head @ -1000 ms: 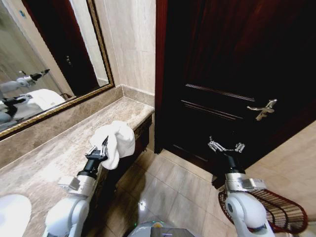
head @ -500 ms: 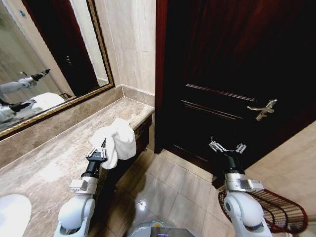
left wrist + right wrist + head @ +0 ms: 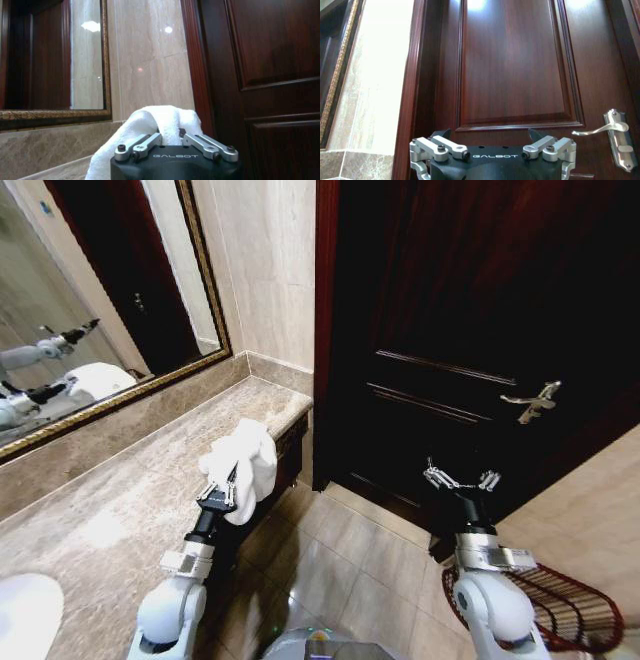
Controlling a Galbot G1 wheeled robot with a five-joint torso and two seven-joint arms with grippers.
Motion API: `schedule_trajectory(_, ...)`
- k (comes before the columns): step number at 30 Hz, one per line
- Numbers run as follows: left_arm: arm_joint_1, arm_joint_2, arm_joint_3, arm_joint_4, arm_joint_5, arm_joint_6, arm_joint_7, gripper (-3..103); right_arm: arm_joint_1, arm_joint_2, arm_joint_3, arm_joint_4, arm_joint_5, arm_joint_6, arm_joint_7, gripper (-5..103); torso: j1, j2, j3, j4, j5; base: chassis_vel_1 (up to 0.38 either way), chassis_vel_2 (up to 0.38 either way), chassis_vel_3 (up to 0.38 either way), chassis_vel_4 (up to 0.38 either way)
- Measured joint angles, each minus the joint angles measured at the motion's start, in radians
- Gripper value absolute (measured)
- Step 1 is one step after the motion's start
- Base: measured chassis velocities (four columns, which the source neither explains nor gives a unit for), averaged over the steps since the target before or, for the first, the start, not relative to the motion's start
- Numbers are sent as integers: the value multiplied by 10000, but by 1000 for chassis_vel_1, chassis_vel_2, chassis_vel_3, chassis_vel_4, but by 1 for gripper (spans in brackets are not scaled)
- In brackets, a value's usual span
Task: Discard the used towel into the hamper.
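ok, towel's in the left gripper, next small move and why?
Probably swing the left gripper rightward, out past the counter edge. It is shut on the towel, held above that edge, while the hamper sits on the floor at the robot's right, behind the open, idle right gripper.

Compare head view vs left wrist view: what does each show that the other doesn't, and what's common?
Head view alone: the hamper on the floor at the robot's right, the right gripper open and raised before the dark door, the door handle, and the marble counter's full run.

Left wrist view alone: the jaws up close, closed into the towel's fold.

Both: the left gripper holding the white towel, the gold-framed mirror, and the door.
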Motion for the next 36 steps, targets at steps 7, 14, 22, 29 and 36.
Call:
schedule_trajectory(7, 5, -42, 13, -20, -96, -56, 2, 6, -55, 39, 68, 91, 31, 6, -2, 100, 0, 0, 0, 0, 0, 0, 0, 0, 0)
schedule_trajectory(14, -77, -59, -37, -40, -460, -179, -63, 6, -79, 116, 70, 59, -19, 233, 23, 100, 0, 0, 0, 0, 0, 0, 0, 0, 0)
schedule_trajectory(22, -199, -25, -127, 1, -296, -51, -511, 6, -65, 134, 106, -18, -262, 398, 218, 100, 0, 0, 0, 1, -1, 0, 0, 0, 0)
schedule_trajectory(29, -235, -13, -127, 26, -171, -93, -299, 6, -87, 181, 106, -51, -493, 469, 177, 100, 0, 0, 0, 1, 0, 0, 0, 0, 0)
schedule_trajectory(36, -199, -31, -151, 26, -165, -165, -146, 6, -98, 217, 108, -91, -566, 522, 139, 100, 0, 0, 0, 1, -1, -19, -25, -21, -20)
